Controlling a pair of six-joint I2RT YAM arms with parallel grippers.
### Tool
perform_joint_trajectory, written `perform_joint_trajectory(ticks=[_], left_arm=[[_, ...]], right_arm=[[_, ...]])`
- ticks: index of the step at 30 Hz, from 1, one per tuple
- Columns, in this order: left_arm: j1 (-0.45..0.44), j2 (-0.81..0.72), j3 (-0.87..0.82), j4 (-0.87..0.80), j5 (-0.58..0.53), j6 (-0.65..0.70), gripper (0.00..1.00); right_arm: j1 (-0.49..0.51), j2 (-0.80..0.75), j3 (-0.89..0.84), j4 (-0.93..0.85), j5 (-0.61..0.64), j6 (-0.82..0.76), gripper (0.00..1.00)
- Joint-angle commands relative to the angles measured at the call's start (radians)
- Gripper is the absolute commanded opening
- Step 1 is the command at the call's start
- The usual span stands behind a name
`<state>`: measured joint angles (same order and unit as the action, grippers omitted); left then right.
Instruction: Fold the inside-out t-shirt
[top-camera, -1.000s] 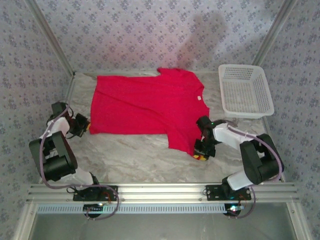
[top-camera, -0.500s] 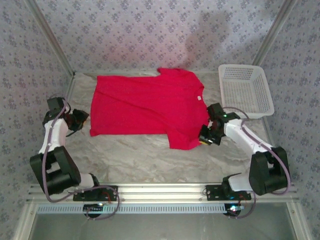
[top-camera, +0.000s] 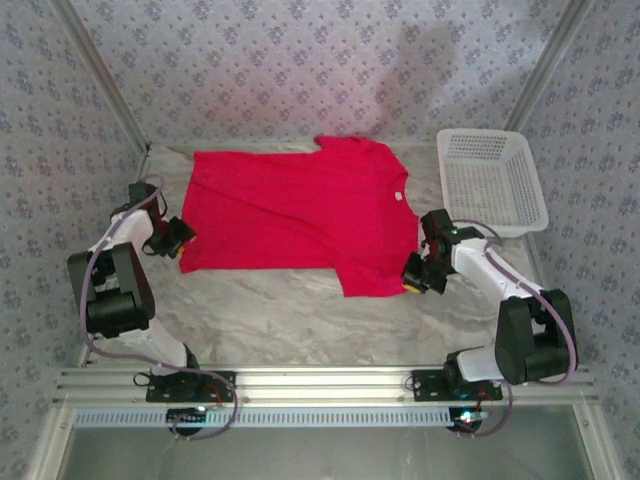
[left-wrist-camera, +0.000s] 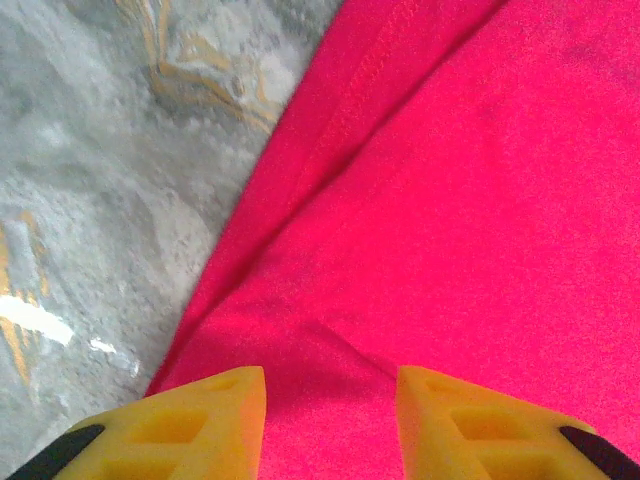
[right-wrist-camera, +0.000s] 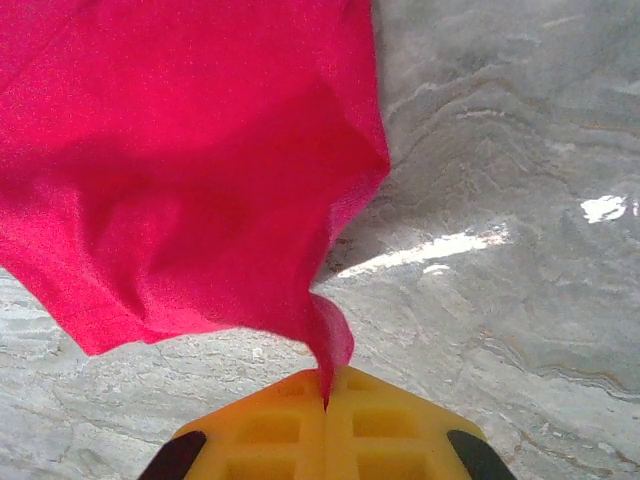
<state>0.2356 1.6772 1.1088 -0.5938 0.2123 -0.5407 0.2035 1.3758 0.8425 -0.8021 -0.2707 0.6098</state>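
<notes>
One inside-out t-shirt (top-camera: 295, 210) flat on marble table (top-camera: 300, 320), white basket (top-camera: 490, 180) off to its right, left gripper (left-wrist-camera: 330, 400) parted above near-left hem corner, right gripper (right-wrist-camera: 327, 385) clenched on pinched near-right fabric.

marbled table (top-camera: 280, 310), red t-shirt (top-camera: 290, 215) spread flat, white basket (top-camera: 490, 180)

The t-shirt (top-camera: 290, 210) is matt red cloth with a stitched hem. The bench (top-camera: 300, 320) is smooth and glossy, marble-patterned grey. The basket (top-camera: 490, 185) is white latticed plastic; the yellow pincer pads (left-wrist-camera: 190, 420) seem rubbery.
</notes>
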Motion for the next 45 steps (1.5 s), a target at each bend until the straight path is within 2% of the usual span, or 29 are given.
perform_joint_trajectory(ticks=[1, 6, 15, 17, 21, 25, 40, 45], left_arm=[[0.002, 0.040, 0.039, -0.030, -0.047, 0.034, 0.39], [0.002, 0.095, 0.060, -0.026, -0.050, 0.044, 0.35], [-0.009, 0.154, 0.062, -0.010, -0.061, 0.042, 0.34], [-0.010, 0.159, 0.062, -0.011, -0.069, 0.042, 0.28], [-0.010, 0.151, 0.068, -0.019, -0.086, 0.038, 0.10], [-0.011, 0.137, 0.087, -0.043, -0.101, 0.034, 0.00], [-0.035, 0.092, 0.108, -0.073, -0.111, 0.027, 0.00], [-0.066, 0.025, 0.150, -0.161, -0.171, 0.031, 0.00]], right_arm=[[0.005, 0.028, 0.026, 0.003, -0.020, -0.014, 0.00], [0.007, 0.039, 0.036, 0.005, -0.029, -0.012, 0.00], [0.005, 0.048, 0.053, -0.008, -0.032, -0.020, 0.00], [0.005, 0.047, 0.056, -0.011, -0.033, -0.021, 0.00], [0.005, 0.047, 0.058, -0.012, -0.033, -0.021, 0.00], [0.007, 0.048, 0.056, -0.007, -0.038, -0.019, 0.00], [0.006, 0.052, 0.061, -0.006, -0.044, -0.025, 0.00], [0.007, 0.053, 0.073, -0.013, -0.044, -0.025, 0.00]])
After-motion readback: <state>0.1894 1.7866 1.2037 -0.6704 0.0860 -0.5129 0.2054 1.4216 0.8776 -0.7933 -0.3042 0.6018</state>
